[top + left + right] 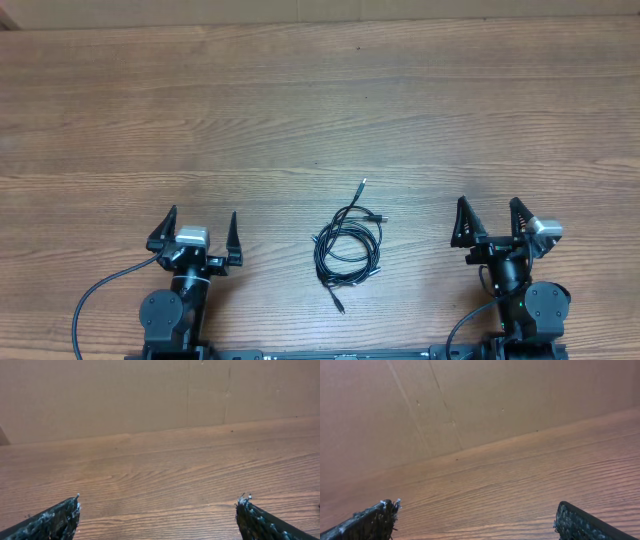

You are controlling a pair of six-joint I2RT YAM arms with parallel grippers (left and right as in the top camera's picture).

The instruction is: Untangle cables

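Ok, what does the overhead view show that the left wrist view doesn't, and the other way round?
Only overhead: the cables, lying coiled on the table between the two arms, and the right gripper, open. Only left wrist: the face of the cardboard wall behind the table, with its vertical seam. Both: the wooden table and the open left gripper, holding nothing.

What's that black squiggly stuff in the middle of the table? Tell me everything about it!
Those are the cables: thin, bendy black cords looped over each other in a loose round tangle. One end with a small plug pokes out on the far side, another sticks out toward the robot. They lie flat on the wooden table, between the left gripper and the right gripper. Neither gripper touches them. Only the overhead view shows them.
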